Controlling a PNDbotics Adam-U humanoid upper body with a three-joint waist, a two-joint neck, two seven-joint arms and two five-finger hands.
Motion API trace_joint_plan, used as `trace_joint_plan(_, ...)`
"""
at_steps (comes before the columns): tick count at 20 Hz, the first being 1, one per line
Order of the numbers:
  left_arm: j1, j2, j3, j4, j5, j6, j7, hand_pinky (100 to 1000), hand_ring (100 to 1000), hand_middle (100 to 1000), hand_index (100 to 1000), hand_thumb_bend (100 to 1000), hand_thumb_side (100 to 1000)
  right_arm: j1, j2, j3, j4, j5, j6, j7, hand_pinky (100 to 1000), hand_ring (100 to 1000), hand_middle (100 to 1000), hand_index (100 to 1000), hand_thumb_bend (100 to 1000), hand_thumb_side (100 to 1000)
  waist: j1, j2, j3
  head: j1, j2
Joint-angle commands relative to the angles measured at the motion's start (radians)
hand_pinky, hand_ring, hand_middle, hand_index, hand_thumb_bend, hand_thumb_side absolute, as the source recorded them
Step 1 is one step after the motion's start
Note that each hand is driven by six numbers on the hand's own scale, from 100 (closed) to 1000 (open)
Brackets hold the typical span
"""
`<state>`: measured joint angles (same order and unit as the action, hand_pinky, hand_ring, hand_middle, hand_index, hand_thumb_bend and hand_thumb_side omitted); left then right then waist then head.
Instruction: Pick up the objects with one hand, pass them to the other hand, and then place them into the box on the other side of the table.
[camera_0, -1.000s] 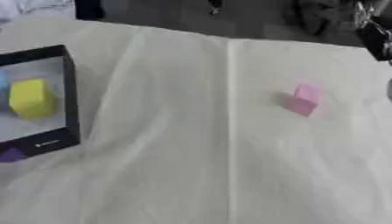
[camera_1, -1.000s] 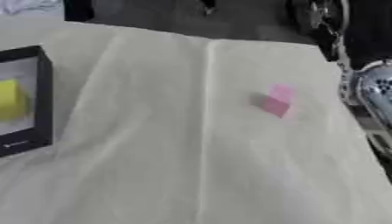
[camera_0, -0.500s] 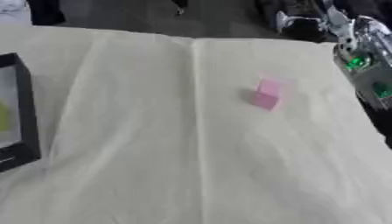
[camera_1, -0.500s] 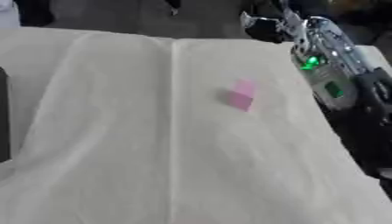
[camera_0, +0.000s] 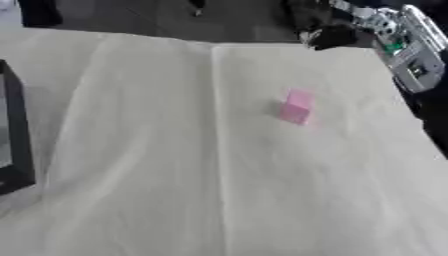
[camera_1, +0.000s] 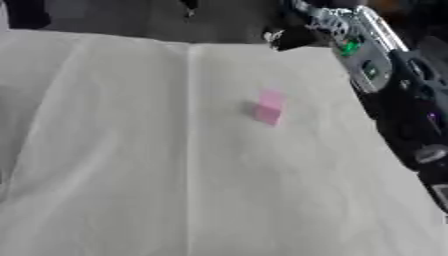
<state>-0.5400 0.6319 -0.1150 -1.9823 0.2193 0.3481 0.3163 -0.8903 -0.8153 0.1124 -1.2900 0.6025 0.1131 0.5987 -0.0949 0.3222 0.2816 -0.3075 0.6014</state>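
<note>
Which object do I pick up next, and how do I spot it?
Look at the table covered in a white cloth, with the black-framed box at its left edge. Right of the cloth's centre crease lies the small pink block. It is the only coloured thing on the open cloth, nothing beside it.

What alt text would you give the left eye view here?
A small pink block sits alone on a table covered in a cream cloth, right of its centre crease. The robot's right arm reaches in from the upper right, its hand above the table's far edge. A black box shows at the left edge.
</note>
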Motion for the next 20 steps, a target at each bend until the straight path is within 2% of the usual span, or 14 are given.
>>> trace_joint_plan(1, 0.006, -0.009, 0.025, -0.018, 0.023, -0.041, 0.014, 794, 743, 844, 937, 284, 1000, -0.034, -0.053, -0.010, 0.061, 0.002, -0.072, 0.115, 885, 943, 905, 934, 100, 579, 0.004, -0.024, 0.001, -0.012, 0.004)
trace_joint_plan(4, 0.028, -0.026, 0.031, -0.018, 0.043, -0.065, 0.033, 795, 743, 845, 940, 303, 1000, -0.046, -0.061, -0.012, 0.096, 0.009, -0.123, 0.199, 891, 944, 891, 928, 100, 568, 0.001, -0.025, 0.000, -0.016, 0.007)
trace_joint_plan(7, 0.050, -0.035, 0.033, -0.018, 0.060, -0.078, 0.040, 797, 743, 845, 934, 310, 1000, -0.050, -0.073, -0.004, 0.119, 0.000, -0.162, 0.258, 892, 943, 887, 931, 100, 596, -0.002, -0.028, -0.003, -0.018, 0.012)
trace_joint_plan(9, 0.059, -0.037, 0.036, -0.018, 0.067, -0.074, 0.048, 795, 742, 842, 930, 306, 1000, -0.047, -0.084, 0.003, 0.125, -0.029, -0.183, 0.290, 890, 943, 884, 937, 100, 641, -0.003, -0.030, -0.004, -0.017, 0.016)
trace_joint_plan(12, 0.066, -0.038, 0.039, -0.018, 0.072, -0.062, 0.060, 793, 739, 840, 926, 301, 1000, -0.033, -0.102, 0.017, 0.124, -0.094, -0.205, 0.306, 888, 946, 882, 943, 100, 651, -0.005, -0.033, -0.006, -0.010, 0.021)
trace_joint_plan(17, 0.073, -0.037, 0.040, -0.018, 0.073, -0.053, 0.069, 791, 737, 837, 924, 296, 1000, 0.013, -0.154, 0.055, 0.061, -0.168, -0.217, 0.307, 886, 944, 866, 940, 107, 567, -0.006, -0.033, -0.007, 0.006, 0.030)
trace_joint_plan(18, 0.074, -0.037, 0.040, -0.018, 0.073, -0.052, 0.070, 791, 737, 837, 924, 296, 1000, 0.023, -0.162, 0.061, 0.044, -0.175, -0.215, 0.303, 886, 943, 864, 938, 123, 552, -0.006, -0.033, -0.007, 0.007, 0.032)
trace_joint_plan(20, 0.075, -0.038, 0.040, -0.018, 0.074, -0.050, 0.072, 790, 735, 835, 923, 293, 1000, 0.039, -0.173, 0.072, 0.016, -0.178, -0.203, 0.282, 883, 933, 843, 928, 190, 461, -0.004, -0.032, -0.005, 0.010, 0.034)
